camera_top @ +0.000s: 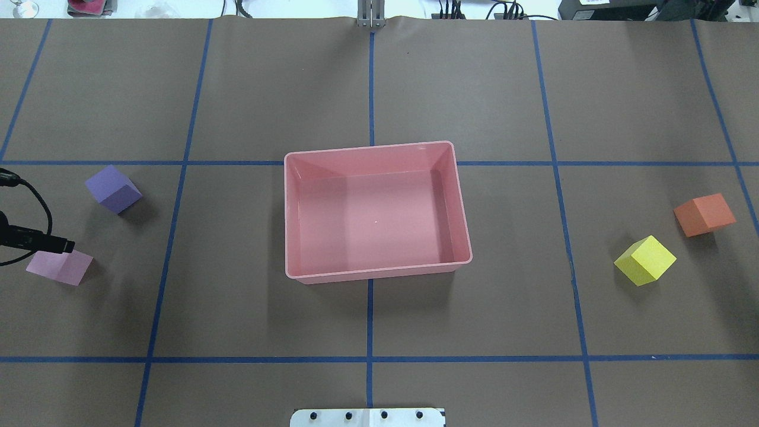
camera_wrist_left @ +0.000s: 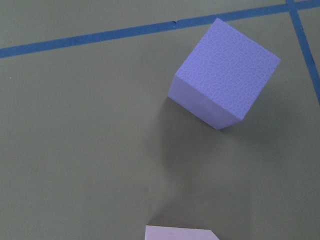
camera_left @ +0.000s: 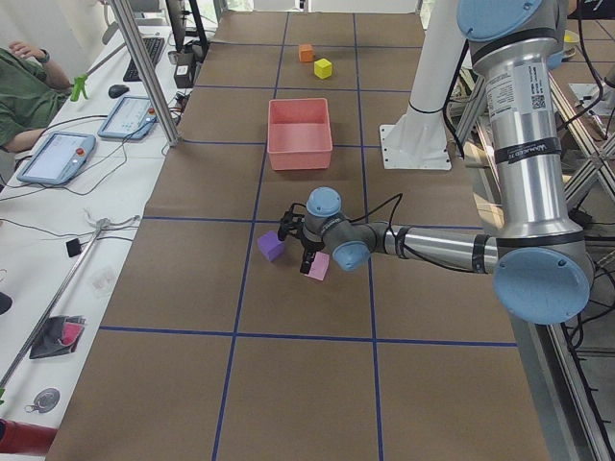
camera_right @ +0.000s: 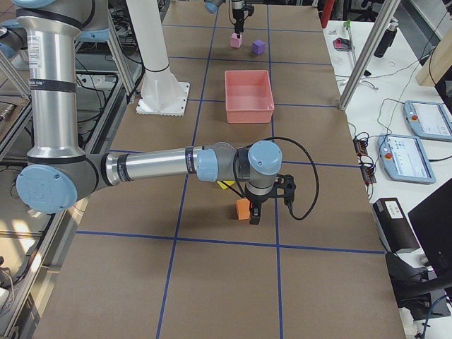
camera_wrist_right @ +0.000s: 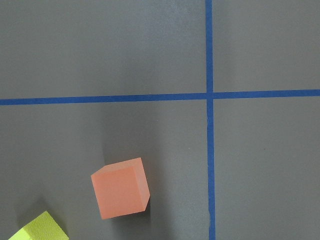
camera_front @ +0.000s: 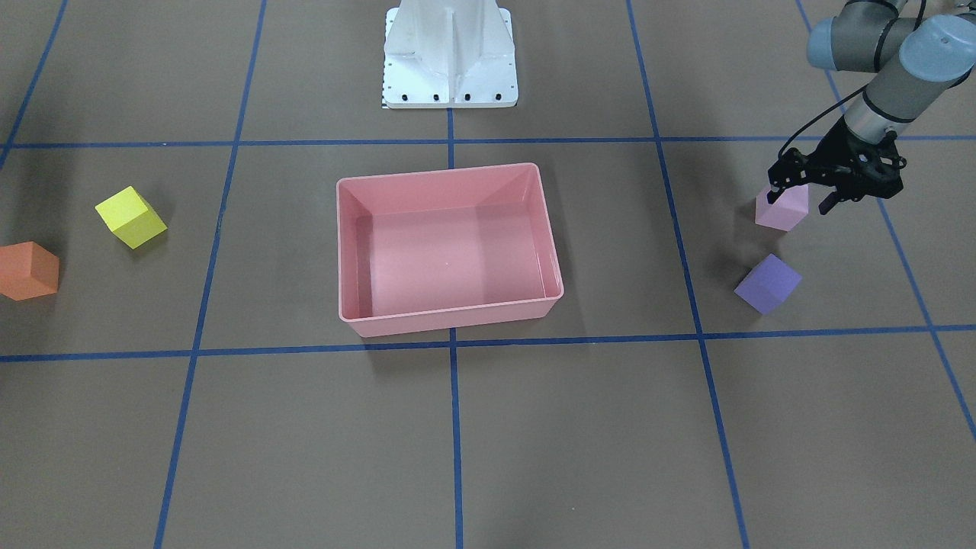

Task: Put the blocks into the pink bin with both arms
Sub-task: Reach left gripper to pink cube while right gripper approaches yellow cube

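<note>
Item nearest the overhead lens: white base plate (camera_top: 367, 418) of the robot, at the near edge of the bench (camera_top: 474, 320). Left end effector (camera_front: 801, 203): fingers spread wide, holding nothing, poised over the pink-lilac block (camera_top: 59, 268), one fingertip at the block's top edge; judged to be lining up a grasp. Pink-lilac block: flat on the bench, far out on the robot's left. Purple block (camera_top: 112, 188): near the pink-lilac one but apart from it, turned at an angle to the blue tape lines (camera_top: 178, 237); the gap looks enough for a finger to descend without nudging it. Pink bin (camera_top: 379, 271): centred in front of the base, probably so both arms can reach it; no block inside, so no placement is done yet. Its raised rim and sloped walls mean a carried block must be lifted over before release. Nothing stands between the bin and the blocks on either side, so the paths inward look unobstructed. Yellow block (camera_top: 645, 260): on the robot's right, angled, resting on the bench. Orange block (camera_top: 704, 214): just beyond the yellow, furthest right. Right end effector (camera_right: 256, 214): hangs close over the orange block in the side view; its fingers are spread wide.
</note>
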`<state>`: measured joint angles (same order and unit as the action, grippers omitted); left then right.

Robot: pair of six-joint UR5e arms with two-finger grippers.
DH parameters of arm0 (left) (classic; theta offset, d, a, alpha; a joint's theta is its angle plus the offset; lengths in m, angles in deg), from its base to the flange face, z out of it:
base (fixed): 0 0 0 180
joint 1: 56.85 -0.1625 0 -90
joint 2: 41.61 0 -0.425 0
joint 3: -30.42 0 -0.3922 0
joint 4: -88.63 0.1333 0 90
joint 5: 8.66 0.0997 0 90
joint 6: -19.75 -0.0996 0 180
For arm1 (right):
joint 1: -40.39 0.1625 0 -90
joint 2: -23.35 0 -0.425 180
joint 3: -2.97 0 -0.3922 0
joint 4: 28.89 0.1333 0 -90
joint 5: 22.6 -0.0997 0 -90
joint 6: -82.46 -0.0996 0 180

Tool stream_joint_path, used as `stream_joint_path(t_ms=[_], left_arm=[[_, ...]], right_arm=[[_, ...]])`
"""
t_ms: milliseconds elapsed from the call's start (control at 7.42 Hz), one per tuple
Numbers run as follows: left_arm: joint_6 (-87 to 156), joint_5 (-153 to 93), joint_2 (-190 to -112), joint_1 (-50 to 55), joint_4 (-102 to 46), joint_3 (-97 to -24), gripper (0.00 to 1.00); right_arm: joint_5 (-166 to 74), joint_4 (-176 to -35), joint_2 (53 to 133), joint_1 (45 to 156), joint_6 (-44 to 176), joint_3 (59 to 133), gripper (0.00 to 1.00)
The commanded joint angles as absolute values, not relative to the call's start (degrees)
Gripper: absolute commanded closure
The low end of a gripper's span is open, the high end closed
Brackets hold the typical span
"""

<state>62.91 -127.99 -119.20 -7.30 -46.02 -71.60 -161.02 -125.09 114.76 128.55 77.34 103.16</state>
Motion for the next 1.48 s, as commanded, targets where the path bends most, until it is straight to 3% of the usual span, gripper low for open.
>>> stream_joint_path(t_ms=[0, 539, 674, 808, 943, 1078, 1347], left_arm=[[62.9, -127.5, -118.9, -8.6, -45.9, -71.6, 0.00], [62.9, -127.4, -117.9, -11.1, -45.4, -70.8, 0.01], [62.8, -127.1, -117.6, -11.0, -45.4, -70.8, 0.09], [62.9, -127.2, -116.8, -11.0, -45.4, -71.2, 0.40], [63.1, -127.3, -116.6, -10.6, -45.4, -71.7, 0.83], [63.2, -128.1, -116.1, -10.0, -45.1, -73.5, 1.00], [63.0, -136.8, -116.8, -3.6, -32.0, -83.7, 1.00]], right_arm=[[-161.0, -125.1, 114.8, 128.5, 77.4, 102.9, 0.00], [-161.1, -125.1, 114.7, 128.5, 77.4, 102.6, 0.00], [-161.1, -125.1, 114.5, 128.5, 77.3, 102.7, 0.00], [-161.2, -125.1, 114.4, 128.5, 77.3, 102.7, 0.00], [-162.2, -125.0, 114.4, 128.5, 77.3, 102.9, 0.00], [-162.6, -125.0, 114.3, 128.5, 77.2, 103.1, 0.00], [-163.3, -125.4, 111.4, 128.5, 77.1, 102.7, 0.00]])
